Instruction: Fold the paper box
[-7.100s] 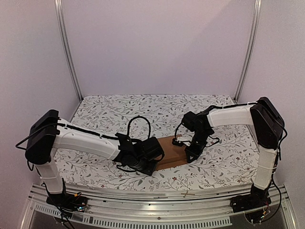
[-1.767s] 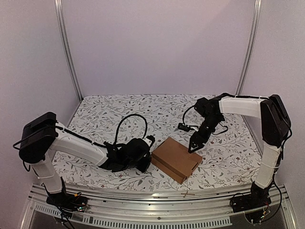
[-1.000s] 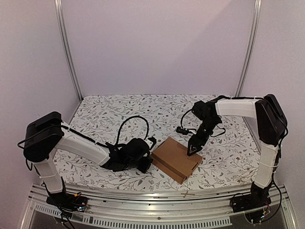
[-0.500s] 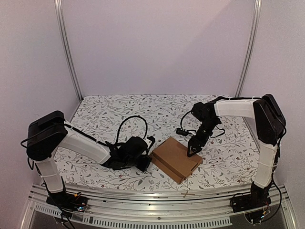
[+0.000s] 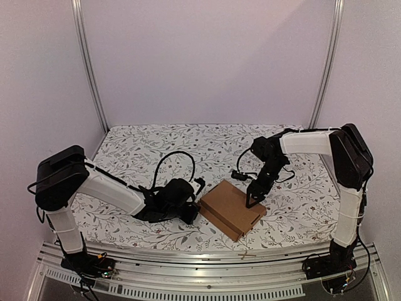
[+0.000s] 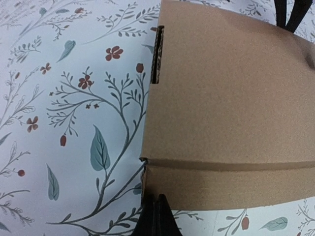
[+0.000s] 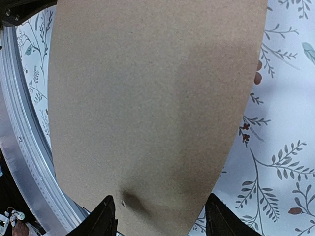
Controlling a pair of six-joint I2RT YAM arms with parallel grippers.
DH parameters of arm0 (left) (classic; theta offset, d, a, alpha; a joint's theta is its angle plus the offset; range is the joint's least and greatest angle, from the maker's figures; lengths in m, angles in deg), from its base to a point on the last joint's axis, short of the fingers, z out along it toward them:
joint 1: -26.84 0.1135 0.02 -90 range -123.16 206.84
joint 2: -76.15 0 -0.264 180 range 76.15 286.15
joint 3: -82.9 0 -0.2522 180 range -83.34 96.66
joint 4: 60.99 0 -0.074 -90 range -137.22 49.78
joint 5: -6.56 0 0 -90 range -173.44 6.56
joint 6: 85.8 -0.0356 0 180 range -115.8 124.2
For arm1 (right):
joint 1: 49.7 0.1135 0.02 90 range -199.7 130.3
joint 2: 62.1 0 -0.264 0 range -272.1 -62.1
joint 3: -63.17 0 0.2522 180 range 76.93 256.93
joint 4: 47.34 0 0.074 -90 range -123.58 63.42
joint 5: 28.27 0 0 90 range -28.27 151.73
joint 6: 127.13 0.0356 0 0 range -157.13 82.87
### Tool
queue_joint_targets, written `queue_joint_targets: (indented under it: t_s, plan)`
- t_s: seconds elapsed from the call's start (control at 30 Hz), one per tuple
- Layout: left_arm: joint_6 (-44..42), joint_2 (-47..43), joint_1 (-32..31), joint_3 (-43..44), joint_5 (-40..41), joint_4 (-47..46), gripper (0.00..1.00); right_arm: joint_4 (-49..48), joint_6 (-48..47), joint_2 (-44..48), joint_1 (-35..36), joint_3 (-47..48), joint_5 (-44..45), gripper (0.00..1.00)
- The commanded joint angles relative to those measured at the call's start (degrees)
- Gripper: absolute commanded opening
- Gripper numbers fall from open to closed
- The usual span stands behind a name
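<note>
Here, seen from above, a worktop [image 5: 144, 147] under a floral cloth fills the scene, and two white-and-black arms reach in from its near edge. Between them, toward the near middle, lies the paper box [image 5: 230, 207], a thin flat rectangular block turned at an angle to the front edge.

The left gripper [image 5: 190, 215] sits low, just beside the box's left corner. Its fingers [image 6: 155, 219] are pressed together into one dark tip at the cardboard's near edge, pinching nothing. The right gripper [image 5: 252, 200] points down over the box's right part. Its fingers [image 7: 106, 219] are spread wide, with bare lid between them. Whether they touch the lid cannot be told.

The step looks like seating the closed lid flat. It would go best with the right fingers bearing down lightly and squarely while the left tip nudges along the folded edge rather than into the corner, because thin board dents easily.

The cloth is white, printed with teal leaves and small red flowers. The cardboard is plain brown, matte and finely grainy. A straight crease [image 6: 226, 164] runs along its near side. A narrow slot [image 6: 158, 54] shows the fluted core.
</note>
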Motion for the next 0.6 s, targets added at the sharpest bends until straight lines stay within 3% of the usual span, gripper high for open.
queue_joint_targets:
  t_s: [0.0, 0.43, 0.57]
  plan:
    - [-1.11, 1.31, 1.14, 0.63, -0.77, -1.20, 0.00, 0.21, 0.63, -0.92, 0.44, 0.19, -0.04, 0.60]
    - [-1.83, -0.64, 1.19, 0.54, 0.19, 0.67, 0.01, 1.12, 0.98, -2.36, 1.10, 1.23, -0.69, 0.62]
    - [-1.56, -6.30, 1.28, -0.82, 0.32, 4.77, 0.20, 1.36, 1.07, -0.72, 1.13, 1.17, -1.01, 0.62]
